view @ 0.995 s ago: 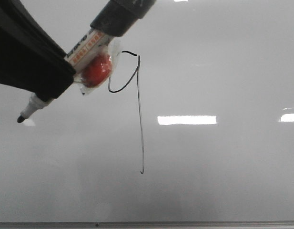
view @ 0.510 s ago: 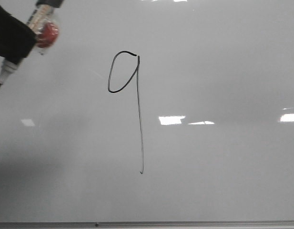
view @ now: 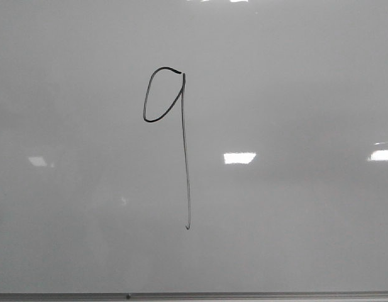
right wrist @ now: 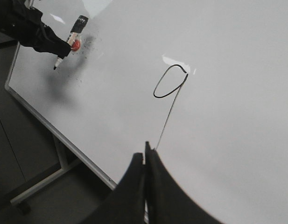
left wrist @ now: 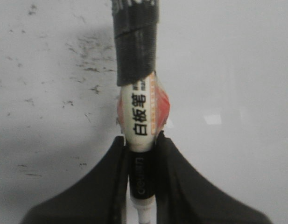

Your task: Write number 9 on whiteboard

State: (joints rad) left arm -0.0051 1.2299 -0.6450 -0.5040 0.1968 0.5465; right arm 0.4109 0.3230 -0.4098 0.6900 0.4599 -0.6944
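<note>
The left gripper (left wrist: 141,154) is clenched on a whiteboard marker (left wrist: 140,116), its two black fingers (left wrist: 104,182) pressing the white barrel from both sides; the barrel carries black printed characters, a band of dark tape wraps its upper end, and something red (left wrist: 163,103) is fixed against its side. In the right wrist view the same left gripper (right wrist: 54,46) hangs near the whiteboard's (view: 294,75) left edge with the marker (right wrist: 69,44) tip clear of the surface, casting a soft shadow there. The right gripper (right wrist: 146,168) shows its dark fingers pressed together with nothing between them, hovering just past the tail end of the number 9 (view: 181,126). That figure sits near the middle of the board: a narrow oval loop with a long straight tail running toward the bottom edge. The board is glossy pale grey, mirroring bright rectangular ceiling lights (view: 239,158), and a thin metal strip (view: 194,295) lines its bottom edge. Dark ink specks (left wrist: 83,60) scatter the surface near the left gripper. The board stands on a pale metal frame (right wrist: 50,179) over a dark floor. The marker's tip is cut off in the left wrist view, and neither arm appears in the front view.
</note>
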